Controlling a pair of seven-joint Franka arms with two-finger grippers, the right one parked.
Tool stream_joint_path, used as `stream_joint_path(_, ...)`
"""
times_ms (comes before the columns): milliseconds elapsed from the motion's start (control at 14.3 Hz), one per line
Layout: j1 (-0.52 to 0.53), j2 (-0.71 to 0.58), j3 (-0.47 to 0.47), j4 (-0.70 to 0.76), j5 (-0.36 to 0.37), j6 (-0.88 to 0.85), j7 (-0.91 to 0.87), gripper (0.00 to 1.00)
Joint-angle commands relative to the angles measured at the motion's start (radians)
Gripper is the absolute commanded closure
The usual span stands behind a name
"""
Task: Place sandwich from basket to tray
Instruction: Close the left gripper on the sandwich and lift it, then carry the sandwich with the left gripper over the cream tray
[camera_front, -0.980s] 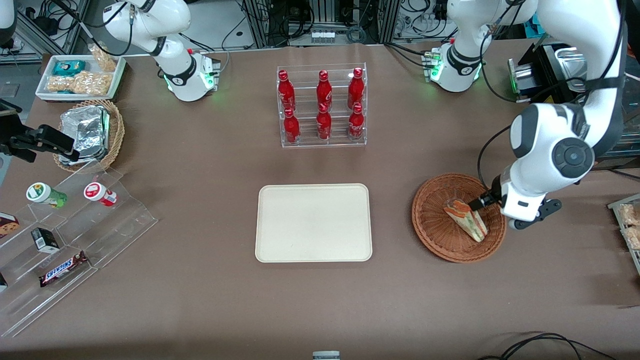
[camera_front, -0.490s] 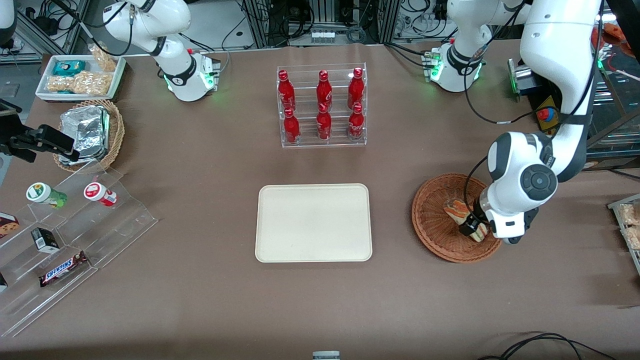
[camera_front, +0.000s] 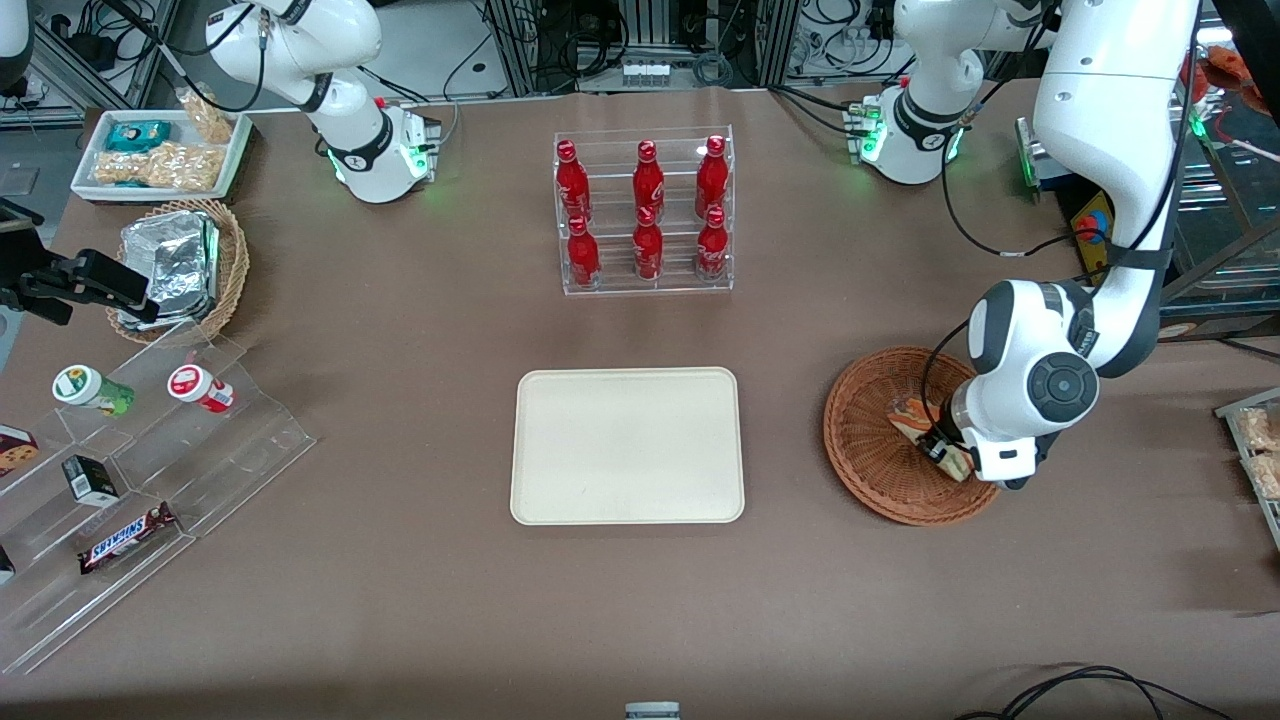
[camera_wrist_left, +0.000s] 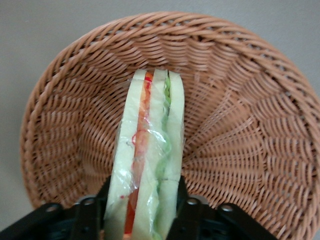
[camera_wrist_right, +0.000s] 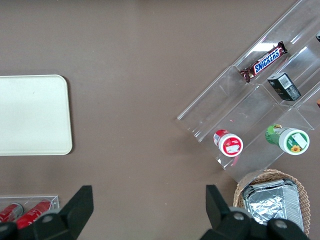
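Note:
The sandwich (camera_front: 910, 414), a wrapped wedge of pale bread with orange-red and green layers, lies in the reddish-brown wicker basket (camera_front: 868, 440) toward the working arm's end of the table. My left gripper (camera_front: 941, 450) is down inside the basket, partly hidden under the wrist. In the left wrist view the sandwich (camera_wrist_left: 150, 150) stands edge-up between my gripper's (camera_wrist_left: 143, 192) black fingers (camera_wrist_left: 106, 192), which press on both bread faces, with the basket's weave (camera_wrist_left: 250, 125) all around. The cream tray (camera_front: 627, 445) lies beside the basket at mid-table, with nothing on it.
A clear rack of red bottles (camera_front: 645, 210) stands farther from the front camera than the tray. Toward the parked arm's end are a tan basket of foil packs (camera_front: 180, 262), a white snack tray (camera_front: 160, 150) and a stepped acrylic stand (camera_front: 150, 470) with snacks.
The left arm was already over the basket and its gripper came straight down onto the sandwich, closing on it. The sandwich stays in the basket.

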Motion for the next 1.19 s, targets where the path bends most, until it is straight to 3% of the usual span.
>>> stream_joint_path(0,-0.021,-0.006,0.005,0.097,0.005,-0.135,-0.014,0.92)
stream_joint_path(210,-0.056,0.003,0.005,0.244,-0.007,-0.275,-0.017,0.95)
stream_joint_path(350,-0.085,0.0,0.002,0.257,-0.011,-0.274,-0.005,0.95)
stream_joint_path(490,-0.106,0.014,-0.068,0.264,-0.017,-0.219,-0.002,0.95)
stream_joint_path(700,-0.125,0.127,-0.181,0.376,0.023,-0.122,0.149,0.93)
stream_joint_path(910,-0.228,0.224,-0.193,0.531,0.052,-0.125,0.174,0.92)
stream_joint_path(1120,-0.322,0.33,-0.19,0.66,0.063,-0.12,0.161,0.99)
